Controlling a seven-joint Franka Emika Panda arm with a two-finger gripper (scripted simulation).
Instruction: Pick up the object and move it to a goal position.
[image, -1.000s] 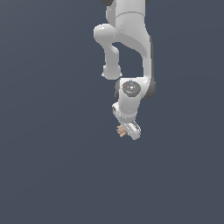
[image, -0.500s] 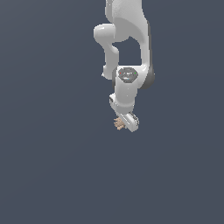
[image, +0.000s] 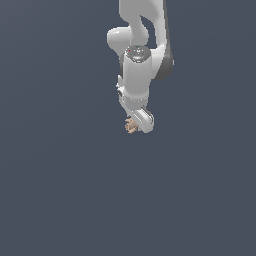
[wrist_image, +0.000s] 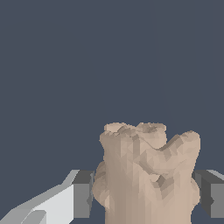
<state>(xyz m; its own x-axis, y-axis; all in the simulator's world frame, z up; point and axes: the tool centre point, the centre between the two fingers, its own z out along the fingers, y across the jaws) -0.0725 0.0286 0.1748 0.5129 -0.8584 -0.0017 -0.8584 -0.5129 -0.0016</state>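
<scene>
The object (wrist_image: 146, 175) is a tan-beige lumpy piece with jagged edges. In the wrist view it sits squeezed between the two grey pads (wrist_image: 82, 194), one on each side of it. My gripper (wrist_image: 146, 197) is shut on it. In the exterior view the white arm hangs down from the top, and the object (image: 131, 125) peeks out as a small tan bit at the side of my gripper (image: 136, 125), held off the floor. Most of the object is hidden behind the white hand in that view.
A plain dark blue-grey floor (image: 60, 190) fills the scene around the arm. No other object or marker shows in either view.
The arm has drawn back toward its base and swung slightly to the exterior view's left, carrying the object upward in the picture. The grip on the object is unchanged.
</scene>
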